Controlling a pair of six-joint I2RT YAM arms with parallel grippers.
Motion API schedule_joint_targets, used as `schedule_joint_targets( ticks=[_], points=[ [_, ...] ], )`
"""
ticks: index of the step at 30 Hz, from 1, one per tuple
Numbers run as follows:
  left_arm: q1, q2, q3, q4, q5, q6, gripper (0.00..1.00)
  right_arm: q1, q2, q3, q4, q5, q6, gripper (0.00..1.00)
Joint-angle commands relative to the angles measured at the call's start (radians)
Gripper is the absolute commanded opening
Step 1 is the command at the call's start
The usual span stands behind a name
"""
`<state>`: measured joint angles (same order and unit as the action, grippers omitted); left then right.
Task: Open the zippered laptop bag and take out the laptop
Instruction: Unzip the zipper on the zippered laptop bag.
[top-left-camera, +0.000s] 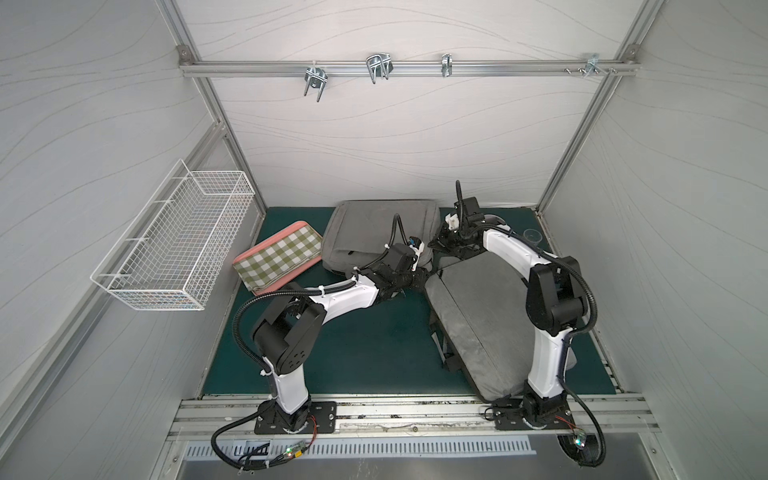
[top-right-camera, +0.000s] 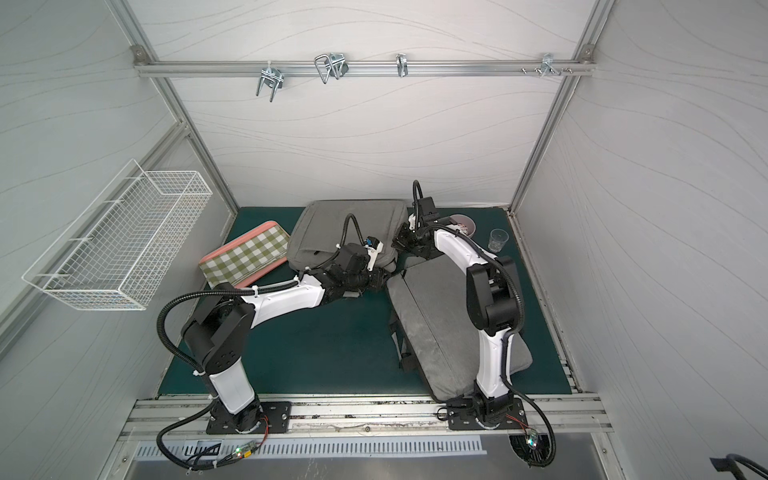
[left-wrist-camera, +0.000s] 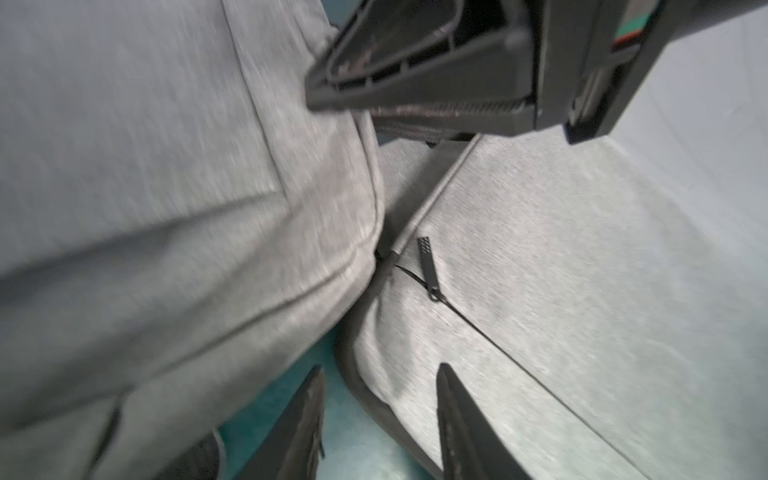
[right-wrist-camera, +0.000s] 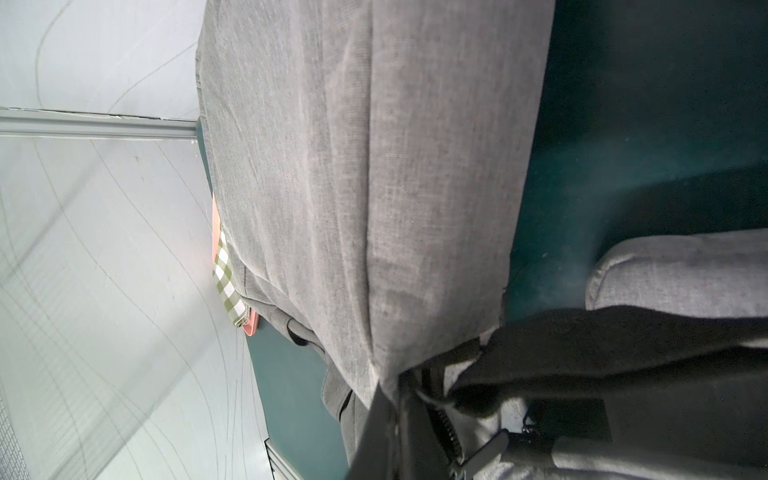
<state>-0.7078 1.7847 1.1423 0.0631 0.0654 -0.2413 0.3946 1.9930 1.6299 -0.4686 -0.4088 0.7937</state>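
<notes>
Left gripper (left-wrist-camera: 382, 370): jaws partly apart, nothing held, poised just short of the zipper pull (left-wrist-camera: 429, 266) on the grey zippered bag (top-left-camera: 469, 316).

Right gripper (top-left-camera: 438, 245): jaws closed at that bag's far corner, among dark trim and zipper teeth. Whether it grips them cannot be told.

Progress, as judged: early. The zip line past the pull looks closed and no laptop is in sight, so unzipping and removal are both left.

Second grey bag (top-left-camera: 374, 226): beyond the zippered bag, touching its far corner. Which of the two holds the laptop cannot be told.

Containers:
- bowl (top-right-camera: 473, 226), beyond the zippered bag: small bits inside, unidentifiable
- clear cup (top-right-camera: 497, 240), near the bowl: looks empty
- checked tray (top-left-camera: 278, 257), well left of the bag: nothing on it
- wire basket (top-left-camera: 178, 241), on the wall farther left: contents unclear
</notes>
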Motion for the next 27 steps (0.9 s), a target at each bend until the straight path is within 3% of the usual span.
schedule_joint_targets(
  ticks=[1, 9, 14, 22, 27],
  points=[
    [0.001, -0.006, 0.062, -0.024, -0.082, 0.183, 0.49, 0.043, -0.052, 0.045, 0.020, -0.102, -0.008, 0.02],
    [0.036, 0.027, 0.109, -0.070, -0.032, 0.467, 0.56, 0.044, -0.049, 0.056, 0.004, -0.111, -0.031, 0.01],
    [0.072, 0.050, 0.132, -0.085, -0.060, 0.520, 0.56, 0.044, -0.054, 0.045, 0.000, -0.116, -0.046, 0.00],
    [0.097, 0.086, 0.143, -0.099, 0.085, 0.568, 0.57, 0.043, -0.056, 0.041, 0.010, -0.129, -0.045, 0.00],
    [0.101, 0.123, 0.174, -0.131, 0.144, 0.600, 0.48, 0.043, -0.059, 0.038, 0.009, -0.139, -0.043, 0.00]
  ],
)
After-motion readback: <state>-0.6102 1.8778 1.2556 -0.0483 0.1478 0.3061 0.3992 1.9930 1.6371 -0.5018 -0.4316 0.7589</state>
